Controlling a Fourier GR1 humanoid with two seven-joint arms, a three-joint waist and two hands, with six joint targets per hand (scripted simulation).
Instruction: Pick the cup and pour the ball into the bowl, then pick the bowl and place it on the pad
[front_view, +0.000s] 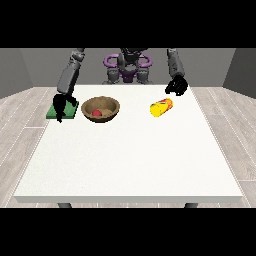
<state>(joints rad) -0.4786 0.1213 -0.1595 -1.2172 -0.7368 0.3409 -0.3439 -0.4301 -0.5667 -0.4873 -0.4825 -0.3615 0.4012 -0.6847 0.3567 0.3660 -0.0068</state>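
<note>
Starting at the view's left: that hand (60, 107) hangs over the green pad (63, 110), fingers pointing down, holding nothing as far as I can see; can't tell more about them. Just to its right sits the wooden bowl (101, 109) with the red ball (97, 113) already inside, so I'd say pouring is done and the bowl move is up. To do it well I'd bring that hand sideways to the bowl's near rim, grip the wall, lift level so the ball stays put, then set it square on the pad. Further right, the yellow cup (161, 107) lies on its side on the counter (130, 160), just below the other hand (177, 86), which looks curled and empty. Count: one pad, one bowl, one ball, one cup, two hands.
</note>
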